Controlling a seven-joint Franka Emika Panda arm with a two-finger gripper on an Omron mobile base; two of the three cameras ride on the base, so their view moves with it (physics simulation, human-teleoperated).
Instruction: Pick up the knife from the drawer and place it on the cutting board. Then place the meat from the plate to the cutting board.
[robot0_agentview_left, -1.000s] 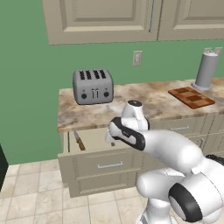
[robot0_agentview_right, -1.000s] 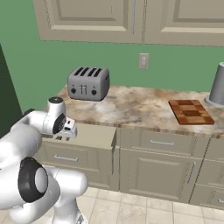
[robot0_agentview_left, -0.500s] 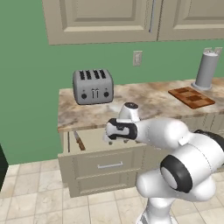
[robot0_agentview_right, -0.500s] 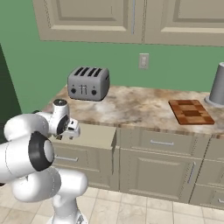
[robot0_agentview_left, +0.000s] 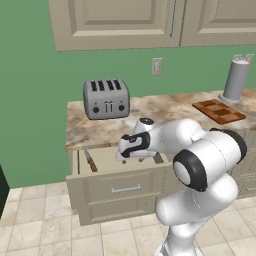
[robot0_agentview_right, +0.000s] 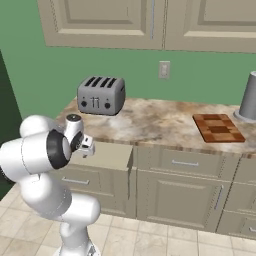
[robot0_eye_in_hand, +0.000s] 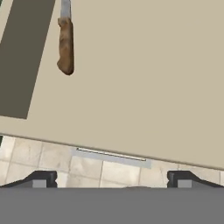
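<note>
Knife, just one, lies in the pulled-out drawer below the empty, spread-wide gripper.

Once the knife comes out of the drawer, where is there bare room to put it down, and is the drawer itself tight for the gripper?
The cutting board is bare, as is the counter between it and the toaster. In the drawer, the floor beside the knife is open. The knife lies close to one side wall, the only tight spot. The gripper is open.

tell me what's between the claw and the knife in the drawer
Nothing: in the hand view, bare drawer floor separates the open claw from the knife.
</note>
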